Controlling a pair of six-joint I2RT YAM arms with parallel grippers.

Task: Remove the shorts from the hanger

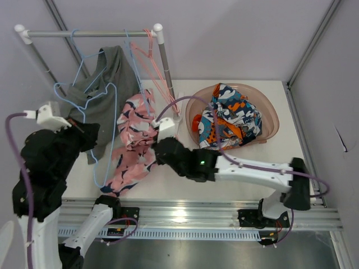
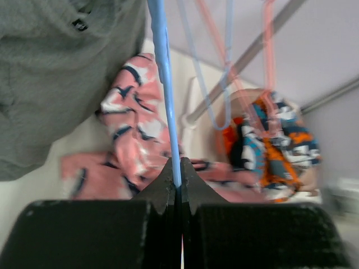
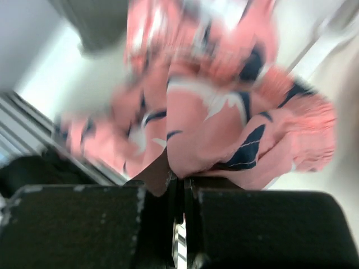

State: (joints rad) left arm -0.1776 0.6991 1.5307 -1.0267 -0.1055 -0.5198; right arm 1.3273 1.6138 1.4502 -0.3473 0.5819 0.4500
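Observation:
The pink shorts (image 1: pixel 132 140) with dark blue leaf print are bunched below the rail; they also show in the left wrist view (image 2: pixel 137 134) and the right wrist view (image 3: pixel 224 112). My left gripper (image 2: pixel 178 179) is shut on the blue hanger wire (image 2: pixel 165 84), at the left in the top view (image 1: pixel 90 134). My right gripper (image 3: pixel 180 179) is shut on a fold of the pink shorts, at their right edge in the top view (image 1: pixel 160 148).
A grey garment (image 1: pixel 104 84) hangs on another blue hanger at the left. Pink hangers (image 1: pixel 151 61) hang on the rail (image 1: pixel 90 33) by its right post. A pink bowl (image 1: pixel 269 120) at right holds colourful clothes (image 1: pixel 233 115). Walls close in at the back, left and right.

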